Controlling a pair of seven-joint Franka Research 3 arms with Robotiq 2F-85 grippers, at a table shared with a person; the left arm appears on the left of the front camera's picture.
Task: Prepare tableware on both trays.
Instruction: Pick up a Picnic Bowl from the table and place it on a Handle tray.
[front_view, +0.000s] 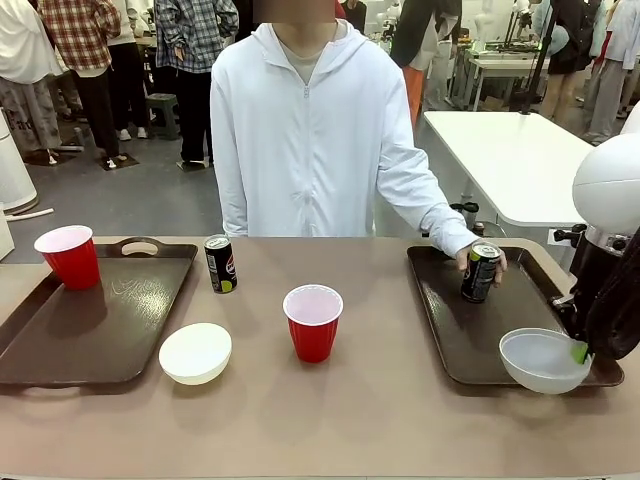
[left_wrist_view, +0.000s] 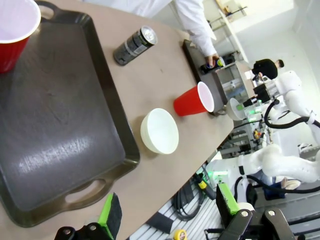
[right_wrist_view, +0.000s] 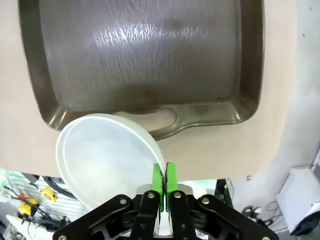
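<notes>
My right gripper (right_wrist_view: 164, 181) is shut on the rim of a whitish bowl (right_wrist_view: 102, 159), held just above the near end of the right tray (right_wrist_view: 150, 60). In the front view that bowl (front_view: 544, 360) hangs over the tray's (front_view: 445, 330) near right corner. A person's hand (front_view: 468, 256) grips a black can (front_view: 480, 272) standing on the same tray. The left tray (front_view: 90, 325) carries a red cup (front_view: 68, 256). On the bare table are a second can (front_view: 220, 264), a second red cup (front_view: 313, 322) and a second bowl (front_view: 195, 352). My left gripper (left_wrist_view: 167, 210) is open, raised short of the left tray's (left_wrist_view: 55, 115) near end.
The person in a white jacket (front_view: 305, 140) stands at the far edge of the table. My right arm (front_view: 610, 270) rises at the right edge. A white table (front_view: 520, 160) stands behind at the right, and several people stand farther back.
</notes>
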